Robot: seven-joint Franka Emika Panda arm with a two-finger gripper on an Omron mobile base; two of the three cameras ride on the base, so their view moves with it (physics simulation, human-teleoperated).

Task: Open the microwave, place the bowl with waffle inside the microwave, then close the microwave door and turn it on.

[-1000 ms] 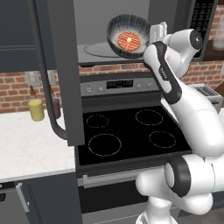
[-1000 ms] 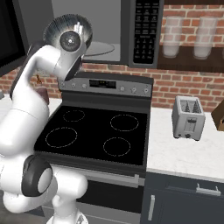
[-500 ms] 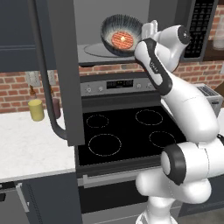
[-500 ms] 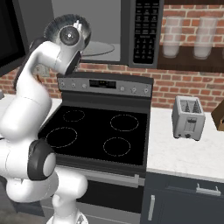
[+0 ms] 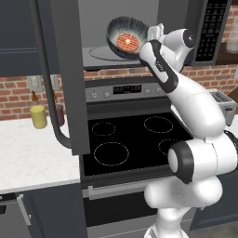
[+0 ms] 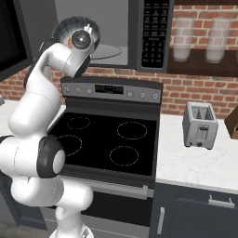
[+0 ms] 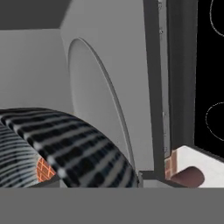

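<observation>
The microwave (image 5: pixel 211 28) hangs over the stove with its light grey cavity exposed. The microwave door (image 5: pixel 65 69) stands swung out to the left, its bar handle (image 5: pixel 46 83) facing the room. My gripper (image 5: pixel 151 33) is shut on the right rim of the bowl (image 5: pixel 122 33), which tilts toward the camera at the cavity mouth, just above the glass turntable (image 5: pixel 104 53). The waffle (image 5: pixel 128 42) lies inside it. In the hand view the striped bowl (image 7: pixel 65 140) and waffle (image 7: pixel 43 169) sit in front of the turntable (image 7: pixel 100 113). From the right, the bowl's rim (image 6: pixel 65 28) peeks out behind the wrist.
The black stove (image 5: pixel 130 139) lies directly below. A yellow jar (image 5: pixel 38 116) and a maroon jar (image 5: pixel 59 114) stand on the left counter. A toaster (image 6: pixel 200 124) sits on the right counter, with glass jars (image 6: pixel 183 39) on a shelf above it.
The bowl has shifted slightly left toward the cavity mouth, and the wrist has swung in close beside it. The door has not moved.
</observation>
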